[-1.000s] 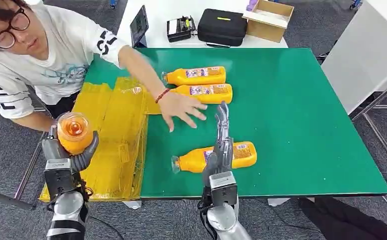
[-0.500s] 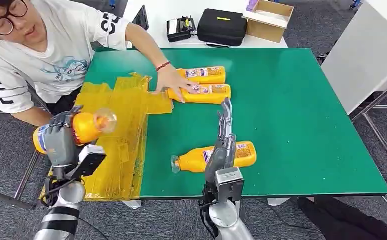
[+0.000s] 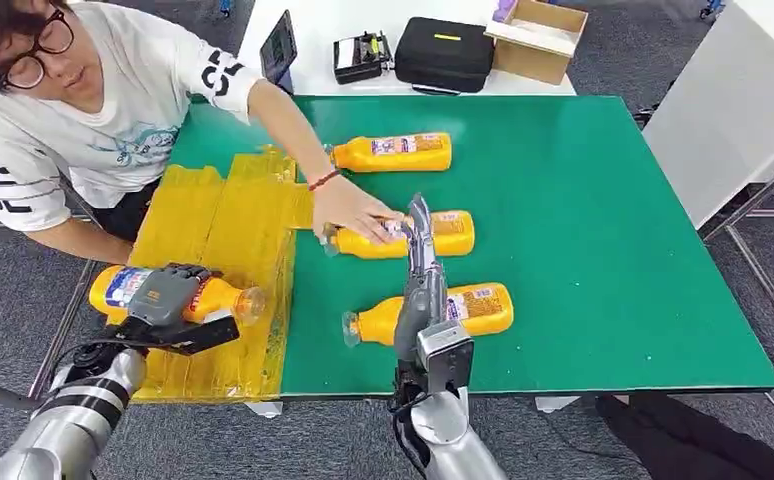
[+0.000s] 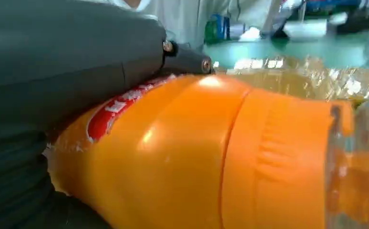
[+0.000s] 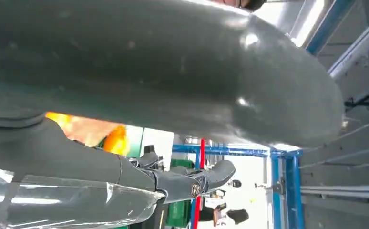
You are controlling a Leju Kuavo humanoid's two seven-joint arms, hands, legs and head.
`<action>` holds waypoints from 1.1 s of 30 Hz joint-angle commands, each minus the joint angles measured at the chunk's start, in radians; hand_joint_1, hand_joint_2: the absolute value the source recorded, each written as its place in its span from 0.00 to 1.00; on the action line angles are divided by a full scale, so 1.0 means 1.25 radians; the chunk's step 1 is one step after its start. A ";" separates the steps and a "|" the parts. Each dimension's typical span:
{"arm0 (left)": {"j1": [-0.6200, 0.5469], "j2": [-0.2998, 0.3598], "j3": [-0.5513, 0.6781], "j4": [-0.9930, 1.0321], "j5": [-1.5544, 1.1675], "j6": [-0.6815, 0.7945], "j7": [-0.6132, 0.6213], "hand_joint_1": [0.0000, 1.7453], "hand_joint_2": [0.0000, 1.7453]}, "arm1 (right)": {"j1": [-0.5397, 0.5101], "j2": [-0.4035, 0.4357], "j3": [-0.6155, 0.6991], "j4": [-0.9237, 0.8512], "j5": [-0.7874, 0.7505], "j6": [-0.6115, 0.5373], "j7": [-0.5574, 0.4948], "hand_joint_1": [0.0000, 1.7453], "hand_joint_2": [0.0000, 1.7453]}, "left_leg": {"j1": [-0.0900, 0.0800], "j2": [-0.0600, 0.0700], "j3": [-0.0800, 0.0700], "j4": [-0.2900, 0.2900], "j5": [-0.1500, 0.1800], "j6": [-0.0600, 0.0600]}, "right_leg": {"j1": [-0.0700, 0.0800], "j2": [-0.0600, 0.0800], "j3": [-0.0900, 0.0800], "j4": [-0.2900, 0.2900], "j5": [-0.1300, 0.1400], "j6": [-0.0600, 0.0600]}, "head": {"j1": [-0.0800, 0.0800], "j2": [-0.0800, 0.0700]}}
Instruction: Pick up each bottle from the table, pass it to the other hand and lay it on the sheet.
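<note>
My left hand point(image 3: 168, 292) grips an orange bottle point(image 3: 221, 298) lying on its side low over the near left part of the yellow sheet point(image 3: 233, 215), cap toward the table. In the left wrist view the bottle point(image 4: 197, 157) sits against my left hand point(image 4: 54, 62). My right hand point(image 3: 421, 270) stands open with fingers straight, over the near bottle point(image 3: 483, 306) on the green table point(image 3: 613, 250). A person's hand point(image 3: 353, 212) rests on the middle bottle point(image 3: 453, 232). A third bottle point(image 3: 393, 152) lies further back. In the right wrist view my right hand point(image 5: 149, 71) holds nothing.
The person leans in from the far left, arm stretched over the sheet. Behind the green table a white table carries a black case point(image 3: 445, 52), a cardboard box point(image 3: 538, 38), a small device point(image 3: 360, 57) and a tablet point(image 3: 277, 48). The table's right half is bare.
My left hand has turned the bottle from upright to lying and lowered it toward the sheet. The person has slid the middle bottle nearer to me. My right hand has shifted slightly left.
</note>
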 commanded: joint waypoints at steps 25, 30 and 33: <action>0.037 0.032 -0.008 0.073 0.290 -0.346 -0.184 0.00 0.00 | -0.071 0.012 0.030 0.177 0.009 0.046 0.015 0.00 0.00 | 0.000 0.003 0.009 -0.002 0.000 0.000 | 0.001 0.002 0.009 -0.002 0.000 -0.003 | 0.000 0.000; 0.056 0.040 -0.021 0.044 0.364 -0.404 -0.202 0.00 0.00 | -0.078 0.015 0.028 0.201 0.009 0.055 0.014 0.00 0.00 | 0.000 0.002 0.010 -0.002 0.000 -0.001 | 0.000 0.002 0.010 -0.002 0.000 -0.002 | 0.000 0.000; 0.056 0.040 -0.021 0.044 0.364 -0.404 -0.202 0.00 0.00 | -0.078 0.015 0.028 0.201 0.009 0.055 0.014 0.00 0.00 | 0.000 0.001 0.012 -0.002 0.000 -0.001 | 0.000 0.001 0.012 -0.001 0.000 -0.002 | 0.000 0.000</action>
